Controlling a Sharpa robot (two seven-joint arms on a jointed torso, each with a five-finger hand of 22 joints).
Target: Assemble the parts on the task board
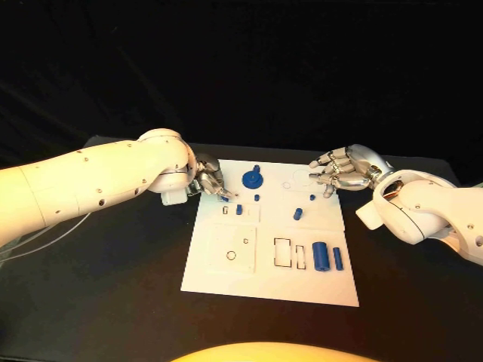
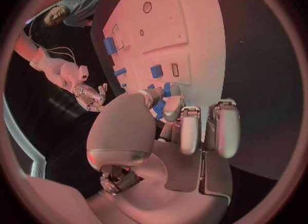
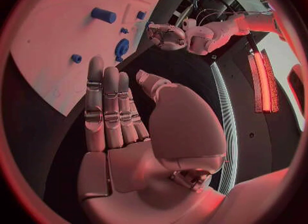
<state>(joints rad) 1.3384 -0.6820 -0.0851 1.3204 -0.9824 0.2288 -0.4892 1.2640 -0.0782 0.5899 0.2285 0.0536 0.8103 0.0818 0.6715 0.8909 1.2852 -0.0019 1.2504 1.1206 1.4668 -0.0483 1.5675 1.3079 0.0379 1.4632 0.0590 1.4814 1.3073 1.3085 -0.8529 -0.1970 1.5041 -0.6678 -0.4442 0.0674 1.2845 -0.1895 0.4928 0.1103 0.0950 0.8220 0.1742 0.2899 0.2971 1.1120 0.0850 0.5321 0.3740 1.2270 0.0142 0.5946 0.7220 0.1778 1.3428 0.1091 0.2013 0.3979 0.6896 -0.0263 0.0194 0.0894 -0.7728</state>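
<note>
Nearest me on the flat white plastic task board [image 1: 307, 283], two long blue cylinders [image 1: 321, 256] lie loose beside empty slot outlines. I judge most of the assembly undone. Farther along I count four small blue pegs [image 1: 297, 214] and one blue round disc part [image 1: 253, 179]. My left hand [image 1: 209, 183] pinches another small blue piece [image 2: 158, 109] at the board's far left edge; my right hand [image 1: 339, 172] hovers with its fingers spread, holding nothing.

Left hand [image 1: 207, 183] fingers [image 2: 190, 129] — pinched part hidden.
</note>
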